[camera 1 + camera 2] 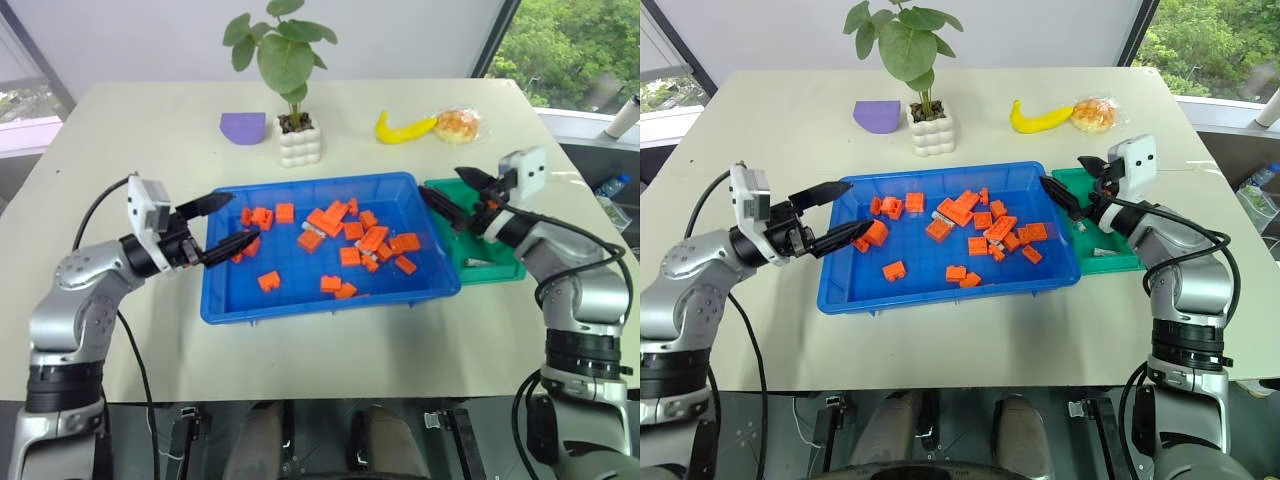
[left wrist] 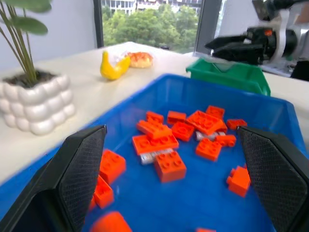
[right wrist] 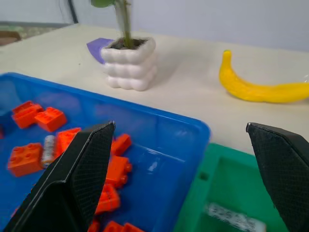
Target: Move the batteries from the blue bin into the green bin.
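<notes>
The blue bin [image 1: 330,303] lies mid-table and holds many orange blocks [image 1: 350,255]. Between the blocks lie silvery batteries: one [image 1: 308,229] near the middle, also visible in the left wrist view [image 2: 153,155] with a second battery [image 2: 204,136] beside it. Another battery [image 1: 480,262] rests on the floor of the green bin [image 1: 503,271], which touches the blue bin's right end. My left gripper [image 1: 243,219] is open and empty, level over the blue bin's left end. My right gripper [image 1: 441,181] is open and empty, above the seam between the two bins.
Behind the blue bin stand a potted plant [image 1: 299,142] in a white pot and a purple piece [image 1: 243,127]. A banana [image 1: 404,129] and a wrapped bun [image 1: 458,124] lie at the back right. The table's edge runs close behind the right arm.
</notes>
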`<state>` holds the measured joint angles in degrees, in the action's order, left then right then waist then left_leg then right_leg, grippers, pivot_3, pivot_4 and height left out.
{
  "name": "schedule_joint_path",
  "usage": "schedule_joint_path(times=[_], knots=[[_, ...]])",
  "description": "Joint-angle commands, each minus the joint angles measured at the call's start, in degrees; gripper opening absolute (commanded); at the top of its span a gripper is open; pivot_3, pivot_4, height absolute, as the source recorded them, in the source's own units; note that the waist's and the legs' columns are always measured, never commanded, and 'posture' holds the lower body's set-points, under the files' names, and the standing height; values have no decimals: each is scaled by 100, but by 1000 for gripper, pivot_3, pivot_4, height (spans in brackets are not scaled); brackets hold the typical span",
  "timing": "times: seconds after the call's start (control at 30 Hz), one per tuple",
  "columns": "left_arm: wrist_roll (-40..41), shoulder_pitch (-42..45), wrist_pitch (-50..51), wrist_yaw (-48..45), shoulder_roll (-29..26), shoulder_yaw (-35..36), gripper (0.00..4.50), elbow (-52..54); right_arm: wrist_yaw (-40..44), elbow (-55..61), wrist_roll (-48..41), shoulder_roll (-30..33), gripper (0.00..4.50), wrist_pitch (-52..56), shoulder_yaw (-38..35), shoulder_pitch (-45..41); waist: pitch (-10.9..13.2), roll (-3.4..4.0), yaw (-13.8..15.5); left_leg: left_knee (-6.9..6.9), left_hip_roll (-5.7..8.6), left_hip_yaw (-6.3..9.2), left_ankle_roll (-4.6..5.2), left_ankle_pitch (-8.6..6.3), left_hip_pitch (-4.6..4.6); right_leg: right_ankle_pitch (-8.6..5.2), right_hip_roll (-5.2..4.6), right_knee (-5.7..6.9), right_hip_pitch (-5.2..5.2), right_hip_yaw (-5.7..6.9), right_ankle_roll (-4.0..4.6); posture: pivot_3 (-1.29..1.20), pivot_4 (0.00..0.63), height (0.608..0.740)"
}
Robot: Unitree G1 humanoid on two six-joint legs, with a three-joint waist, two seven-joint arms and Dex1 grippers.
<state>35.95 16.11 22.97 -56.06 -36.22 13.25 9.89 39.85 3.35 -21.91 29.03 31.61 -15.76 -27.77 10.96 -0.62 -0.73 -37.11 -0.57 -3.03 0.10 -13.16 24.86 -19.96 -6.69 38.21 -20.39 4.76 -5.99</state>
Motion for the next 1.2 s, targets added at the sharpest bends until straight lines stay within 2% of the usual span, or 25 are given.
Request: schedule_joint_path(times=[0.03, 0.53, 0.97, 1.2], knots=[[244, -303, 139, 81, -165, 292, 4500, 510, 87, 370, -232, -48, 4486, -68, 180, 21, 0, 0, -7, 0, 0, 0, 0, 0, 0, 0, -1, 2, 0, 0, 0, 0, 150, 739], [509, -1045, 343, 441, -253, 510, 4500, 1233, 451, 368, -365, -104, 4486, -40, 1036, -179, 0, 1, 9, -2, 0, 1, 1, -1, 0, 0, -3, 1, 1, 0, 0, 0, 150, 739], [533, -1163, 277, 709, -119, 539, 4500, 1334, 415, 376, -506, -531, 4486, -168, 1248, -19, -1, 1, 9, -2, 0, 2, 1, -1, 0, 0, -3, 1, 1, -1, 0, 0, 150, 739], [430, -1045, 175, 752, -52, 456, 4500, 1157, 572, 103, -280, -626, 4486, -419, 1658, -288, -1, 1, 3, -2, 0, 2, 1, -1, 0, 0, -1, 1, -1, -1, 0, 0, 150, 739]])
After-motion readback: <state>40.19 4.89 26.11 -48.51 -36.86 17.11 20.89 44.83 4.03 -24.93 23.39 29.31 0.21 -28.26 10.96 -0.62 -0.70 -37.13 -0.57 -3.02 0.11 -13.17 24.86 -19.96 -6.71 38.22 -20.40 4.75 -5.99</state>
